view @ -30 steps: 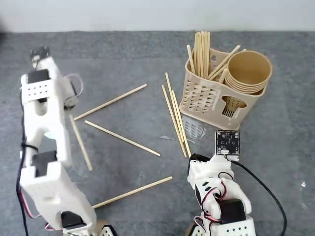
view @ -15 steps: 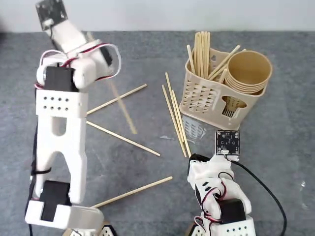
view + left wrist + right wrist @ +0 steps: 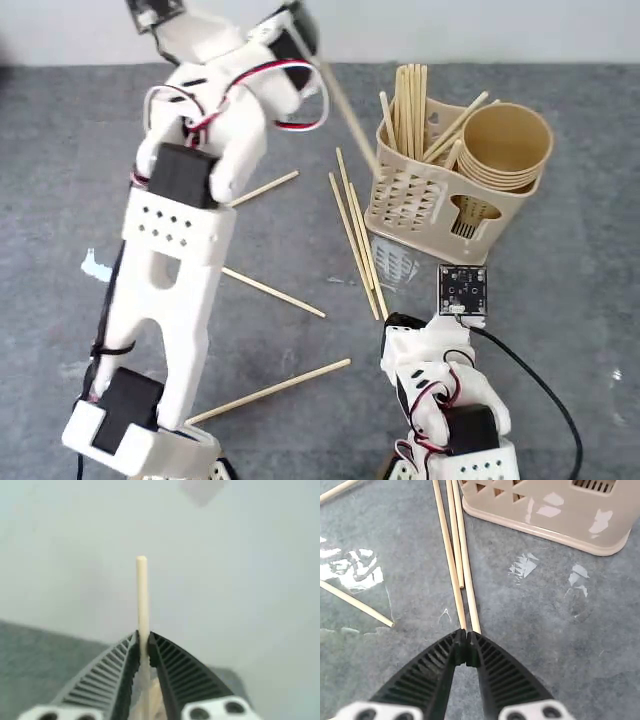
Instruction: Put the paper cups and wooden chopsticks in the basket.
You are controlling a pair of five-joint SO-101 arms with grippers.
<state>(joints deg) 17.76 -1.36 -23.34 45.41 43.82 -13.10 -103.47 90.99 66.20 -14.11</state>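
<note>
Wooden chopstick [image 3: 345, 108], pinched in the left gripper [image 3: 142, 636] at upper centre, should tip upright over the basket [image 3: 415, 195] before release; right gripper [image 3: 466, 645] rests closed, empty.

- A grey, felt-like table covering [image 3: 560, 300] spreads across the whole work surface.
- A plain, pale white wall [image 3: 480, 30] runs along its far edge.
- Shiny whitish patches [image 3: 350, 570] on the grey covering catch the light.
</note>
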